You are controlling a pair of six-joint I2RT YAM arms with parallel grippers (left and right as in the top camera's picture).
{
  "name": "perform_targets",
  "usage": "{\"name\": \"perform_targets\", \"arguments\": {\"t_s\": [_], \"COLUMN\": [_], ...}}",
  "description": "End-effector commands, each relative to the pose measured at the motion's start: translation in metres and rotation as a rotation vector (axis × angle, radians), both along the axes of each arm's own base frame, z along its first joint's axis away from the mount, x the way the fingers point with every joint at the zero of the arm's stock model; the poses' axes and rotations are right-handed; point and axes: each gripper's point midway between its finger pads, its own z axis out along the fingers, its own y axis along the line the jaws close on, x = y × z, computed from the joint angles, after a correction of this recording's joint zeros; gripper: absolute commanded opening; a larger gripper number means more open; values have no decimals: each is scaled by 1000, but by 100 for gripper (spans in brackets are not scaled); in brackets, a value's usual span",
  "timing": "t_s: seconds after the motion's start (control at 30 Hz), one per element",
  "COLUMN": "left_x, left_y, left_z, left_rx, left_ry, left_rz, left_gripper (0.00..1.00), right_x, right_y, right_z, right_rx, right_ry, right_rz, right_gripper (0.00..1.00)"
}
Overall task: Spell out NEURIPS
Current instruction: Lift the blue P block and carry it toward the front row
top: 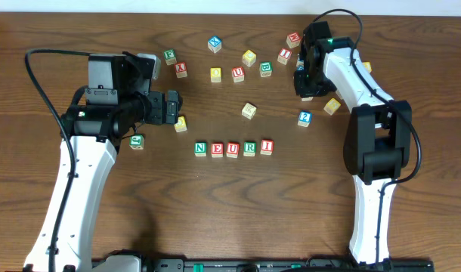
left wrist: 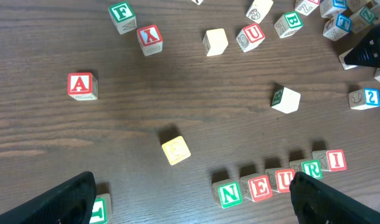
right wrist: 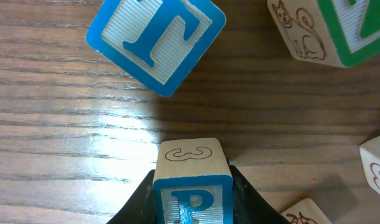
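Wood-grain surface [top: 215, 219] with a bunch of little letter cubes on it. Five of them sit in a tidy row near the middle: green N [top: 200, 148], red E [top: 217, 149], red U [top: 233, 149], green R [top: 249, 148] and red I [top: 267, 146], side by side with small gaps between them, so it reads NEURI from the overhead view.

The blue P cube [right wrist: 193, 180] is right of centre on the surface, well apart from the row. The right fingers [right wrist: 137, 211] are clamped on it, one on each side, with the P face toward the wrist camera and a face with an outlined 3 on top. It's resting on the wood. Just beyond it lies a blue T cube [right wrist: 156, 40], turned at an angle, and off to the right is a cube with a cat drawing [right wrist: 302, 31] on one face and a green letter on another.

The left fingers [left wrist: 65, 202] are spread wide with nothing in them, hanging over the left half of the surface. A yellow cube [left wrist: 175, 150] sits just ahead of them, with a red A cube [left wrist: 82, 85] and a green F cube [left wrist: 121, 15] farther out. One loose cube [left wrist: 364, 98] has a blue curly character, either S or 2, hard to say.
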Motion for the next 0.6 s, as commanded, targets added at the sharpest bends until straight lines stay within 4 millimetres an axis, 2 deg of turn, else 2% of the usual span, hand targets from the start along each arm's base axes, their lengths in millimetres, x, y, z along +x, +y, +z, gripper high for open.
{"name": "perform_targets", "arguments": {"t_s": [0.0, 0.33, 0.57], "left_x": [3, 3, 3], "left_y": [-1, -1, -1], "left_z": [13, 13, 13], "left_rx": [-7, -7, -7], "left_ry": [-34, -34, -34], "left_rz": [-9, -9, -9], "left_gripper": [98, 98, 98], "right_x": [7, 6, 3], "right_y": [-2, -1, 8], "right_z": [41, 99, 113], "right_rx": [22, 40, 50], "right_ry": [-82, -187, -217], "right_rz": [-5, -5, 6], "right_gripper": [23, 22, 19]}}
